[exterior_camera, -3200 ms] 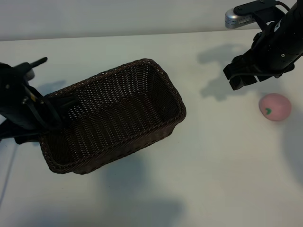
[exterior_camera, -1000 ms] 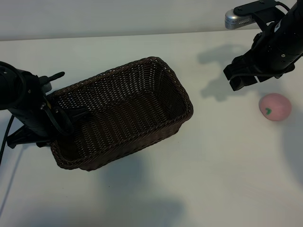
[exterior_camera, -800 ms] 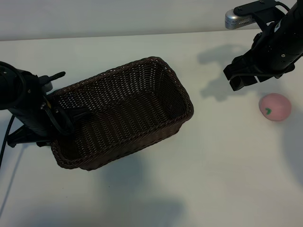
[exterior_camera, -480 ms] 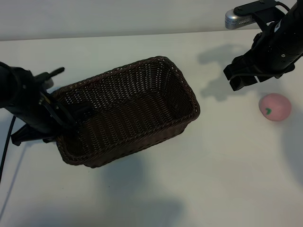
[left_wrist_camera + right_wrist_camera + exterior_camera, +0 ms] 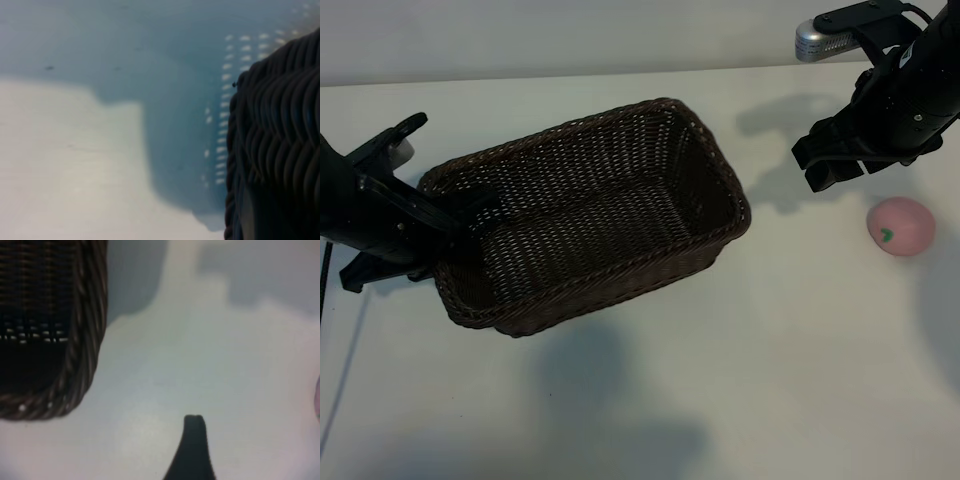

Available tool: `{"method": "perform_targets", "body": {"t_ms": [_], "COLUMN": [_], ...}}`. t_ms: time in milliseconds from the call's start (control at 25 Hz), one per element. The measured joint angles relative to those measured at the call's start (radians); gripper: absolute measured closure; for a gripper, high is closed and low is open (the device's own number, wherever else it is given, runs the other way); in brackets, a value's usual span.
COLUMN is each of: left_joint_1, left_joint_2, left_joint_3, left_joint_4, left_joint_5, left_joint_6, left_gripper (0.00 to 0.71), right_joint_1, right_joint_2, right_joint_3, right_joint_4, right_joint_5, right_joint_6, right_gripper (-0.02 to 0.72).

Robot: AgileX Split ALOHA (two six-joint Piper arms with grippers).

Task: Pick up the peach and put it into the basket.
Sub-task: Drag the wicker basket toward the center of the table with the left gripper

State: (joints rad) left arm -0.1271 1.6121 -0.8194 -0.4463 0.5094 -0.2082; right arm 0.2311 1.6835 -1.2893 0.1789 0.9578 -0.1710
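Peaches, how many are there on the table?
1. The peach sits alone on the table at the right, outside the basket. Nothing lies in the basket.

The left wrist view is filled on one side by the dark-brown wicker of the basket point(image 5: 280, 145), seen very close, its woven strands running in curved, ribbed rows up to a rounded edge. Beside it lies the pale table point(image 5: 65, 170). A broad bluish shadow point(image 5: 165, 100) spreads across the table next to the basket, and rows of small bright specks of light dot that shadow close along the wicker. A dark finger of the end effector shows at the bottom right, against the wicker.
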Motion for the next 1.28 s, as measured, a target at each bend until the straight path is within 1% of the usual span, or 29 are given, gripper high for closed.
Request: {"method": "perform_targets", "body": {"t_ms": [80, 200, 320, 440, 680, 800, 1040, 1120, 1280], "left_joint_1": [0.0, 0.001, 0.003, 0.005, 0.005, 0.005, 0.003, -0.008, -0.047], "left_joint_2": [0.0, -0.001, -0.001, -0.001, 0.018, 0.066, 0.182, 0.208, 0.258], "left_joint_3": [0.0, 0.0, -0.003, -0.033, -0.152, -0.219, -0.324, -0.352, -0.419], "left_joint_4": [-0.034, -0.042, -0.025, 0.004, 0.009, 0.009, 0.012, 0.017, 0.02], "left_joint_5": [-0.001, -0.002, -0.001, 0.011, 0.055, 0.097, 0.145, 0.15, 0.152], "left_joint_6": [0.041, 0.068, 0.083, 0.1, 0.143, 0.16, 0.199, 0.208, 0.208], "left_gripper": [0.549, 0.549, 0.549, 0.549, 0.549, 0.549, 0.549, 0.549, 0.549], "right_joint_1": [0.0, 0.0, 0.0, 0.0, 0.0, 0.0, 0.0, 0.0, 0.0], "right_joint_2": [0.0, 0.0, 0.0, 0.0, 0.0, 0.0, 0.0, 0.0, 0.0], "right_joint_3": [0.0, 0.0, 0.0, 0.0, 0.0, 0.0, 0.0, 0.0, 0.0], "right_joint_4": [0.0, 0.0, 0.0, 0.0, 0.0, 0.0, 0.0, 0.0, 0.0], "right_joint_5": [0.0, 0.0, 0.0, 0.0, 0.0, 0.001, 0.001, 0.001, 0.001], "right_joint_6": [0.0, 0.0, 0.0, 0.0, 0.0, 0.0, 0.0, 0.0, 0.0], "right_gripper": [0.107, 0.107, 0.107, 0.107, 0.107, 0.107, 0.107, 0.107, 0.107]}}
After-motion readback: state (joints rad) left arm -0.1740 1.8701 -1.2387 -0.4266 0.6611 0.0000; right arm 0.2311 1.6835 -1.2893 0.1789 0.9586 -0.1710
